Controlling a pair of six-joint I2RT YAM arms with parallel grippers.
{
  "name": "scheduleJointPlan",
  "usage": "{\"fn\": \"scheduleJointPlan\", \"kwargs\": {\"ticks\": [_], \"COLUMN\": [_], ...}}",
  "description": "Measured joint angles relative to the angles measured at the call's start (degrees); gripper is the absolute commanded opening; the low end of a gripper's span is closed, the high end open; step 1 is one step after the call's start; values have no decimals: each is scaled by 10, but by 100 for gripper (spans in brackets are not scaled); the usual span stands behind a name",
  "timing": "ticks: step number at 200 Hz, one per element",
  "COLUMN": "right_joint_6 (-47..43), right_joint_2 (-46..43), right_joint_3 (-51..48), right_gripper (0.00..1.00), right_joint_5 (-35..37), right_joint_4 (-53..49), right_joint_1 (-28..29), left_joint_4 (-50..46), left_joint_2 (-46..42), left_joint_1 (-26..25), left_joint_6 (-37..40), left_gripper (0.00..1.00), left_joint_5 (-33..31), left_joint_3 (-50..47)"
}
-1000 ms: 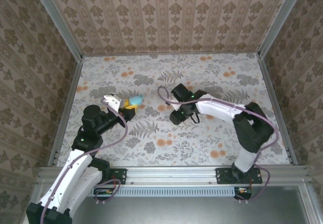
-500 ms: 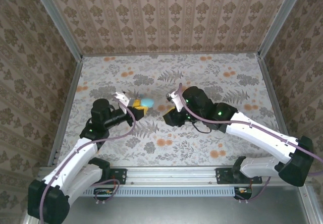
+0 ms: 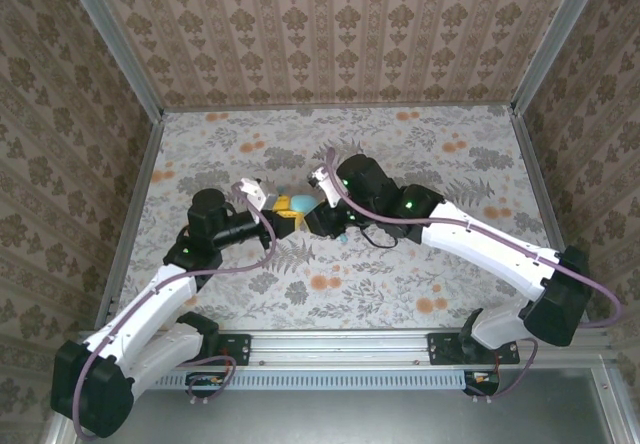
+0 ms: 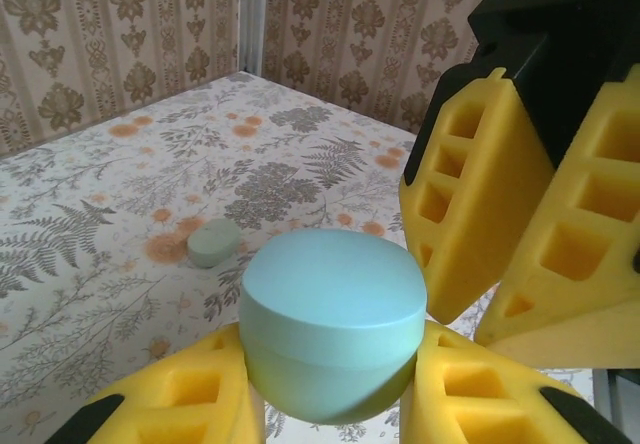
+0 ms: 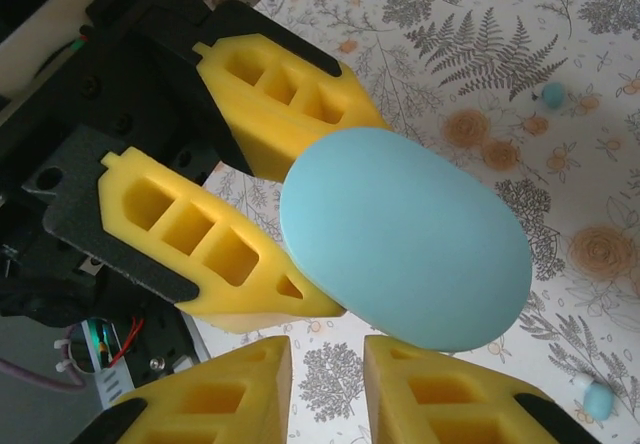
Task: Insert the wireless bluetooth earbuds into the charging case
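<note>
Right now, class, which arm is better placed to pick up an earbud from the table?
The right. The left gripper is clamped on the case, so it is busy; the right gripper looks empty, with an earbud lying close by.

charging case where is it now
Top view, just left of centre: the charging case is clamped in the left gripper, above the table, the right gripper close beside it.

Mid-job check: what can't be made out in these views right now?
- Case interior: lid shut, sockets hidden in both wrist views.
- Right gripper: top view, its own wrist covers the fingertips; contact with case unclear.
- Earbuds: right wrist view, too small to tell orientation.
- Pale round thing: left wrist view, blurred, not identifiable.
</note>
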Motion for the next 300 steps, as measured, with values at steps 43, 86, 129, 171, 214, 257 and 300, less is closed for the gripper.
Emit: {"fn": "scheduleJointPlan", "kwargs": {"ticks": [43, 86, 129, 171, 214, 257, 300], "right_joint_6": [0, 13, 37, 107, 231, 287, 289], "right_joint_2": [0, -10, -43, -115, -96, 44, 151], "right_joint_3": [9, 10, 9, -49, -172, -209, -181], "right_gripper": [26, 31, 34, 34, 25, 22, 20], "right_joint_5": [-13, 17, 26, 83, 87, 54, 42], "right_joint_4": [3, 14, 14, 8, 20, 61, 82], "right_joint_1": [-31, -75, -76, -91, -109, -61, -48], "left_joint_4": [-10, -12, -17, -26, -28, -30, -33], "left_joint_2": [0, -2, -3, -12, -20, -26, -39], "left_joint_1": [0, -10, -10, 3, 35, 44, 47], "left_joint_6": [7, 13, 13, 13, 11, 9, 8], "left_gripper": [24, 24, 24, 24, 24, 24, 24], "left_joint_5": [-9, 16, -1, -35, -54, -57, -58], "left_joint_3": [0, 0, 0, 0, -10, -20, -31]}}
